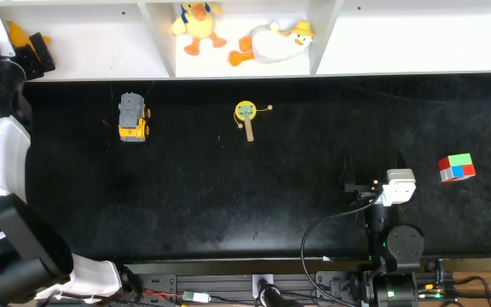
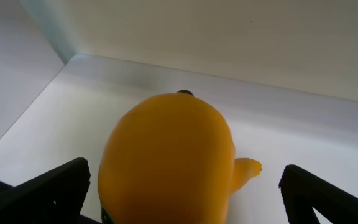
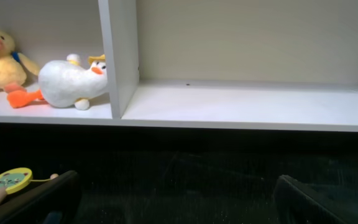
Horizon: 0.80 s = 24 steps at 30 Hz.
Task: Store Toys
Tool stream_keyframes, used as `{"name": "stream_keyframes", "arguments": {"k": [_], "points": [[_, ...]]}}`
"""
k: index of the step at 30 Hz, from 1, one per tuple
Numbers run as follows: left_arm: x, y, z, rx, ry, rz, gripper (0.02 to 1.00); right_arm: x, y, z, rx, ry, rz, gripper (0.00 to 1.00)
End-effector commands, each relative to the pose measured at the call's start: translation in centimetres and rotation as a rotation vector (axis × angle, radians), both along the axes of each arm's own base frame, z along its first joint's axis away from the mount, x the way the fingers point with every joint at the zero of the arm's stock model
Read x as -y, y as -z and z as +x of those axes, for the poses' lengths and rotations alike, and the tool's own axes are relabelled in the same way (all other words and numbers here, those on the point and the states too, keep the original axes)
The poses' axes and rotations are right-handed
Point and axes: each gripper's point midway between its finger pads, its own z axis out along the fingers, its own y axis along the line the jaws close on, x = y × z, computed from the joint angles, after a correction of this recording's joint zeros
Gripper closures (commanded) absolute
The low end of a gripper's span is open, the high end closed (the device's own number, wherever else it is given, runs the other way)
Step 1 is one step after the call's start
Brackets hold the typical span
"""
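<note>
Left shelf (image 1: 75,64) bay: orange toy (image 2: 166,155) resting between spread fingers of left claw (image 2: 185,193), not pinched. Truck (image 1: 132,117) on counter (image 1: 228,196), unstored. Middle bay: yellow duck (image 1: 199,21), white duck (image 1: 271,43) stowed. Rattle (image 1: 247,115) unstored. Right claw (image 3: 179,202) spread, empty. Cube (image 1: 456,168) unstored. Roughly half done.

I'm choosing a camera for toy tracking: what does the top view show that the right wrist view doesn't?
Top view alone: the yellow truck, the colour cube and the orange toy in the left compartment. Right wrist view alone: the right compartment's back wall. Both: the yellow duck, the white goose and the rattle drum.
</note>
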Motion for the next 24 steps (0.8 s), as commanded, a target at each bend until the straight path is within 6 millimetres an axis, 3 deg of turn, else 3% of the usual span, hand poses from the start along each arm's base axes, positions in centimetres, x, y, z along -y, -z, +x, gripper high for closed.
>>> {"name": "stream_keyframes", "arguments": {"k": [1,5,9,15,20,24], "points": [[0.1,-0.2,0.4,0.005,0.010,-0.003,0.020,-0.2,0.3,0.0,0.001,-0.012,0.000,0.005],[0.5,-1.0,-0.4,-0.005,0.013,-0.008,0.020,-0.2,0.3,0.0,0.002,-0.011,0.000,0.007],[1.0,-1.8,-2.5,-0.053,-0.009,-0.014,0.023,-0.2,0.3,0.0,0.001,-0.011,0.000,0.005],[3.1,-1.0,-8.6,-0.204,-0.037,-0.062,0.023,-0.2,0.3,0.0,0.002,-0.011,0.000,0.007],[7.2,2.7,-16.0,-0.231,-0.018,-0.100,0.020,-0.2,0.3,0.0,0.002,-0.011,0.000,0.005],[10.5,6.1,-18.8,-0.258,0.010,-0.183,0.023,-0.2,0.3,0.0,0.001,-0.011,0.000,0.005]]}}
